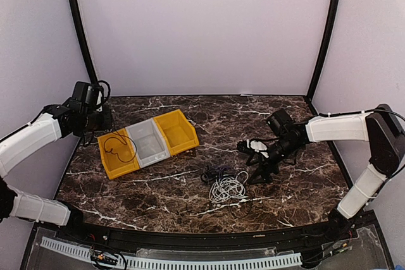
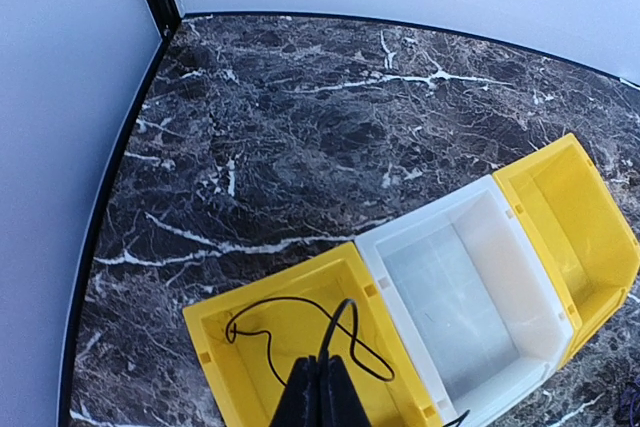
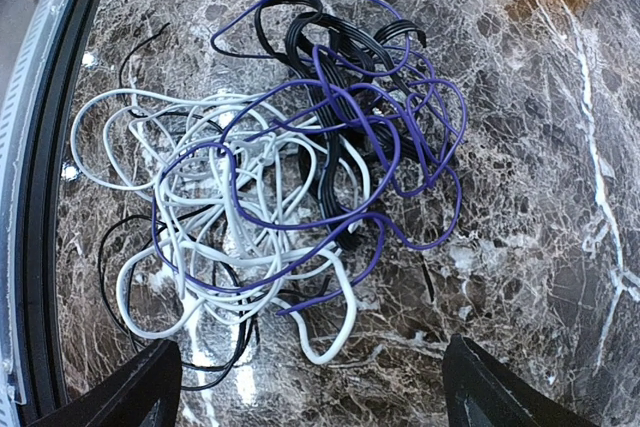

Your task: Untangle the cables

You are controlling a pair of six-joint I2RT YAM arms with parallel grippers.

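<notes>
The cables lie in a tangle [image 1: 224, 181] of white, purple and black cords on the marble table, right of centre. The right wrist view shows the tangle [image 3: 290, 177] close up, white loops at the left, black and purple at the right. My right gripper [image 1: 251, 162] is open just right of the tangle and holds nothing, with its fingertips [image 3: 150, 387] on either side of the near edge of the pile. My left gripper [image 2: 320, 362] is shut on a thin black cable [image 2: 289, 298] that loops inside the left yellow bin [image 2: 270, 292].
Three bins stand in a row at the left of the table: a yellow bin [image 1: 101, 138], a white bin [image 1: 136, 129] and a second yellow bin [image 1: 166, 118]. The white bin [image 2: 420, 222] and the far yellow bin [image 2: 600, 197] hold nothing. Walls enclose the table's back and sides.
</notes>
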